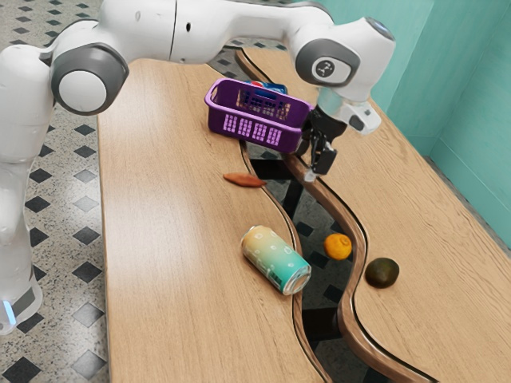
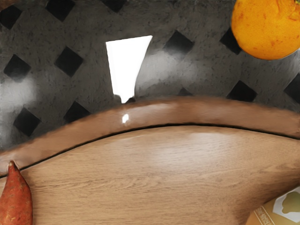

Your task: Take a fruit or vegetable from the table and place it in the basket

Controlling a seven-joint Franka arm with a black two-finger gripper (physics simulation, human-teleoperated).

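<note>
Make out a wooden surface (image 1: 172, 215), split by a winding gap. Spot the purple basket (image 1: 263, 134) toward the far end. Looks barely begun (a guess, mind): picking, carrying and dropping all left to do. Find the gripper (image 1: 314, 167) beside the basket, with no produce seen in its grip; can't tell wide from narrow. See a can (image 1: 274, 260) lying nearer. Look nearer than the gripper for the avocado (image 1: 382, 273), on wood, and the orange (image 1: 338, 246), at the gap; toward the exterior view's left for the slim sweet potato (image 1: 244, 180), also on wood.
</note>
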